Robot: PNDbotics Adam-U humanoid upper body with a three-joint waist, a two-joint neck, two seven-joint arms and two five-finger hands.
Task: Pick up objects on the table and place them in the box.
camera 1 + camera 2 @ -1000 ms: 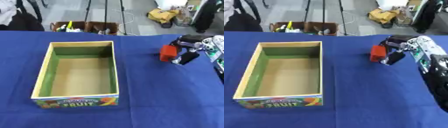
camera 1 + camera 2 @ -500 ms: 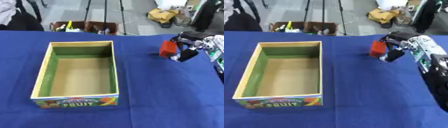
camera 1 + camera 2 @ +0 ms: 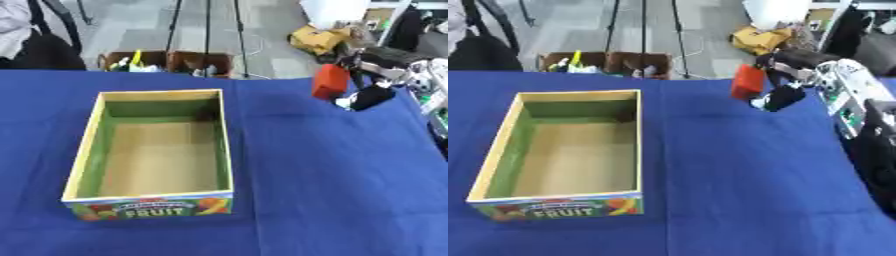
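Red block (image 3: pixel 748 82) pinched in right hand (image 3: pixel 785 75), held above blue table (image 3: pixel 332 175), right of and beyond open fruit box (image 3: pixel 224 150), box interior bare.

Red object (image 3: pixel 331 81) blurred, partly hidden by right hand (image 3: pixel 372 75)

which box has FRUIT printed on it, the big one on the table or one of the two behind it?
The big open box on the blue table: FRUIT is on its near side. The two brown boxes on the floor behind show no such print.

Bare cloth (image 3: pixel 332 170) between hand (image 3: pixel 785 82) and open-topped box (image 3: pixel 226 150).
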